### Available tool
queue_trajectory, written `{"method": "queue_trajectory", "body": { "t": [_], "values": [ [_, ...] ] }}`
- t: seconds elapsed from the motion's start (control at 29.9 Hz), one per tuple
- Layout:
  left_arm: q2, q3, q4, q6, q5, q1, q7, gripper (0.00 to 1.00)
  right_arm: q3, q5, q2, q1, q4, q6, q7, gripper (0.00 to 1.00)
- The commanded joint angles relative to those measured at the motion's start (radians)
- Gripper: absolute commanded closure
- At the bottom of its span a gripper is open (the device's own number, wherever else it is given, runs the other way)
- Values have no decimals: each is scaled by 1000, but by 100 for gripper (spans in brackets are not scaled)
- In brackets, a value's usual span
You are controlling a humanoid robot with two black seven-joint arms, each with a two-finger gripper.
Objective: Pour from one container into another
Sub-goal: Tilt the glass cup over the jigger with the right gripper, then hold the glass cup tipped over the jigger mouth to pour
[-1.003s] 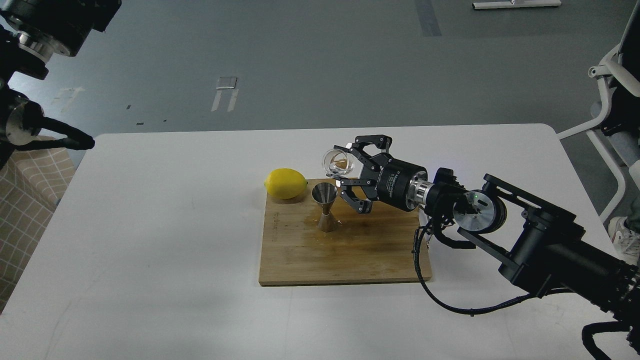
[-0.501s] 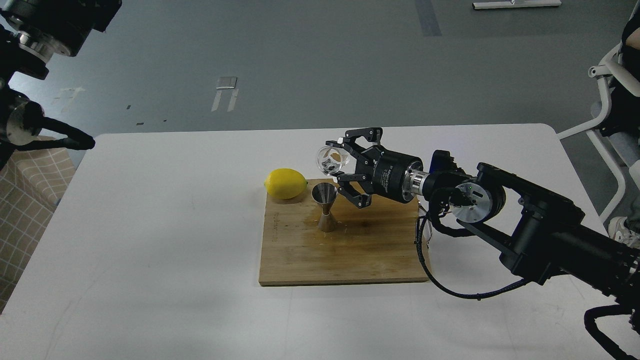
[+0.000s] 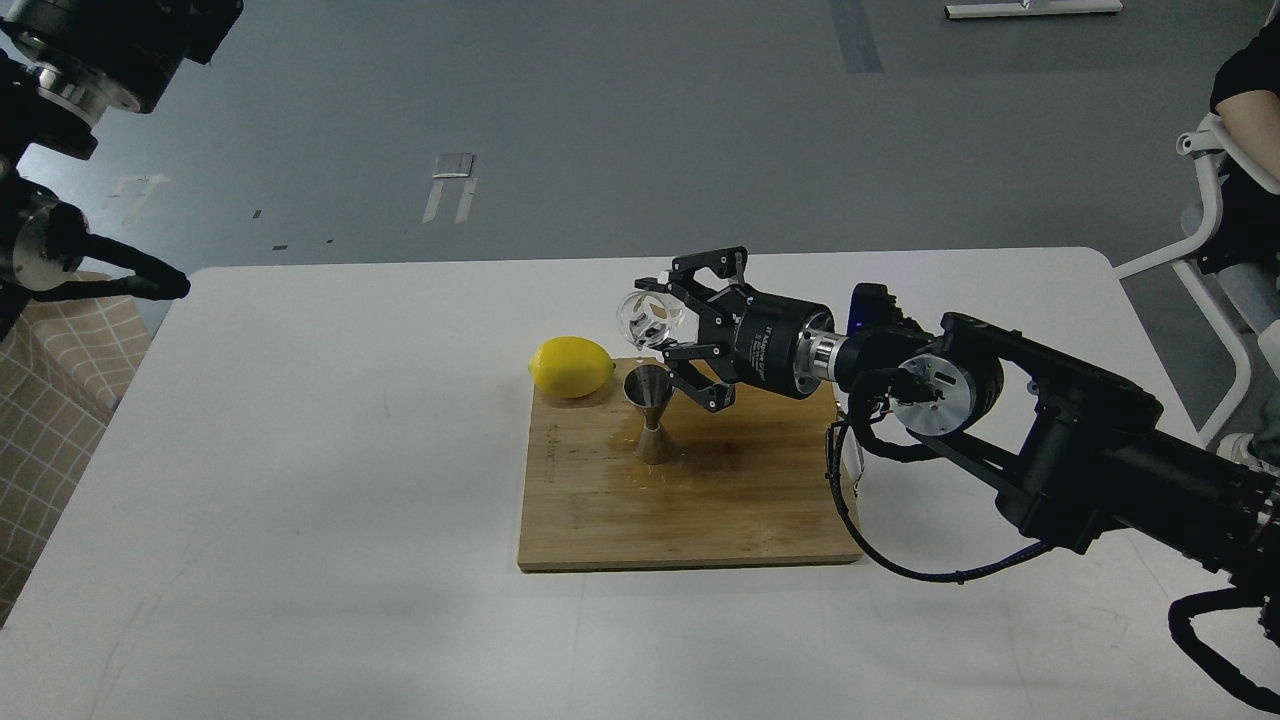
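The clear glass tumbler (image 3: 648, 315) hangs tipped on its side, mouth facing left, just above and slightly left of the steel jigger (image 3: 651, 412). My right gripper (image 3: 668, 322) is shut on the tumbler, its arm reaching in from the lower right. The jigger stands upright on the wooden cutting board (image 3: 690, 500), larger cone on top. Wet patches show on the board around the jigger's foot. Only the wrist and gripper body of my left arm (image 3: 60, 150) show at the top left corner; its fingers are out of view.
A yellow lemon (image 3: 571, 367) lies at the board's back left corner, close to the jigger. The white table (image 3: 300, 480) holds the board. A chair with a seated person (image 3: 1240, 150) is at the right edge, and a checked cloth (image 3: 50, 370) at the left.
My right gripper has carried the tumbler a little leftward and up over the jigger, tipping its mouth further over. Jigger, lemon and left arm have stayed put.
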Motion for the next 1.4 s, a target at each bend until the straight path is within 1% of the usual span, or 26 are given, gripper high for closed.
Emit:
{"method": "queue_trajectory", "body": {
  "t": [0.0,0.47,0.7,1.17,1.37],
  "values": [
    [-3,0,0,0,-1,0,0,3,-4,-28,-1,16,-1,0,0,59],
    [-4,0,0,0,-1,0,0,3,-60,-59,-14,55,-1,9,-3,59],
    [-3,0,0,0,-1,0,0,3,-63,-62,-19,71,-1,9,-3,59],
    [-6,0,0,0,-1,0,0,3,-75,-145,-20,82,-1,9,-3,59],
    [-4,0,0,0,-1,0,0,3,-95,-148,-30,108,-1,26,-3,59]
  ]
}}
